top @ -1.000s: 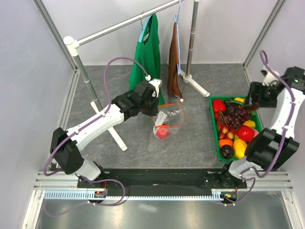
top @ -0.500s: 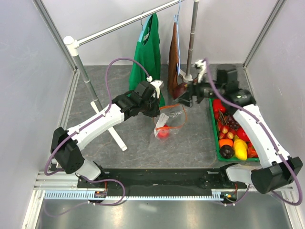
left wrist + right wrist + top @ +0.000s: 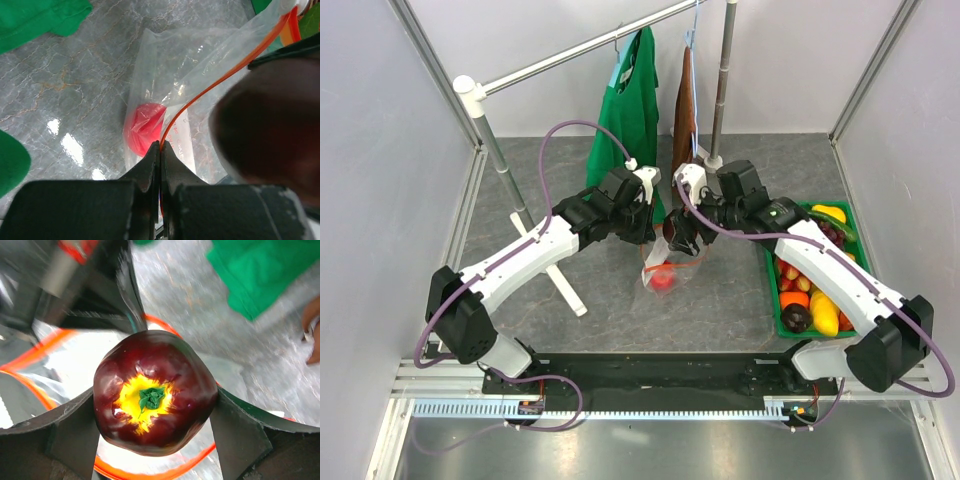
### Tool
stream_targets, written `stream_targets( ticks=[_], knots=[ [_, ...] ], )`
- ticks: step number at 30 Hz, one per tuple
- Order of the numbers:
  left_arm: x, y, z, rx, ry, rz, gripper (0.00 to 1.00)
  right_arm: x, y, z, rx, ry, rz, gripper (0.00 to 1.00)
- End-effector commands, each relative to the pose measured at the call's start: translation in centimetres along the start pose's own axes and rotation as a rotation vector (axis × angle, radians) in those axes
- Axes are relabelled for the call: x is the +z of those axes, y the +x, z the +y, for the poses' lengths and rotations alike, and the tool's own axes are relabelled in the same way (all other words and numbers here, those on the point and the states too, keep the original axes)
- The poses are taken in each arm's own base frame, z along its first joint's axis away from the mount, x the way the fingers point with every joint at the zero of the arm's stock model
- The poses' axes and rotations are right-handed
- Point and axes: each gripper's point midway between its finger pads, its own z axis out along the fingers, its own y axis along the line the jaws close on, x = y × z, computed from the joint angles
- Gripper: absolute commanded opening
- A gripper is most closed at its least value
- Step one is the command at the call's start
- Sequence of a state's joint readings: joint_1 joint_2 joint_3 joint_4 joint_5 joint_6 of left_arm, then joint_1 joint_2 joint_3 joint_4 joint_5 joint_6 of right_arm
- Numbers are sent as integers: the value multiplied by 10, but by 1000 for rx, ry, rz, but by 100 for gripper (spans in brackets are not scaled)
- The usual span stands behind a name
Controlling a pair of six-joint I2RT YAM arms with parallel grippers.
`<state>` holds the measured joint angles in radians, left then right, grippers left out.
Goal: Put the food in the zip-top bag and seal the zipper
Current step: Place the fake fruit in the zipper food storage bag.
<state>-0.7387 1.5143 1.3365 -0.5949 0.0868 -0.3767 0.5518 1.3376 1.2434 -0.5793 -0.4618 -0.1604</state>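
The zip-top bag [image 3: 667, 265] hangs near the middle of the worktop [image 3: 720, 300], lifted by its zipper [image 3: 220, 80]. The left pincer [image 3: 160, 150] holds that orange-red strip, its jaws pressed flat together on it. A red apple [image 3: 145, 127] rests inside, at the bottom of the bag. Just over the bag's open mouth, the right pincer [image 3: 155, 412] grips a dark maroon fruit [image 3: 150, 365] between widely spread fingers. The other fruits [image 3: 798, 318] lie in a green tray [image 3: 774, 305] along the worktop's right edge.
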Motion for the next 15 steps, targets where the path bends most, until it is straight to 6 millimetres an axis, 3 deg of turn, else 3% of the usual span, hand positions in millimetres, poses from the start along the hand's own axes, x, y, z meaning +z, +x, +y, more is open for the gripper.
stream_targets(
  ticks=[1, 2, 4, 11, 15],
  knots=[
    [-6, -10, -8, -33, 40, -22, 2, -6, 12, -10, -108, 81, 83, 82],
    [-6, -11, -8, -34, 41, -23, 2, -9, 13, -13, -113, 113, 96, 91],
    [-5, -11, -8, -37, 41, -22, 2, -15, 5, -16, -122, 152, 83, 98],
    [-4, -10, -8, -42, 47, -14, 2, -44, -20, -19, -100, 240, 32, 98],
    [-4, -11, -8, -40, 49, -15, 2, -69, -14, -29, -41, 310, 55, 98]
  ],
)
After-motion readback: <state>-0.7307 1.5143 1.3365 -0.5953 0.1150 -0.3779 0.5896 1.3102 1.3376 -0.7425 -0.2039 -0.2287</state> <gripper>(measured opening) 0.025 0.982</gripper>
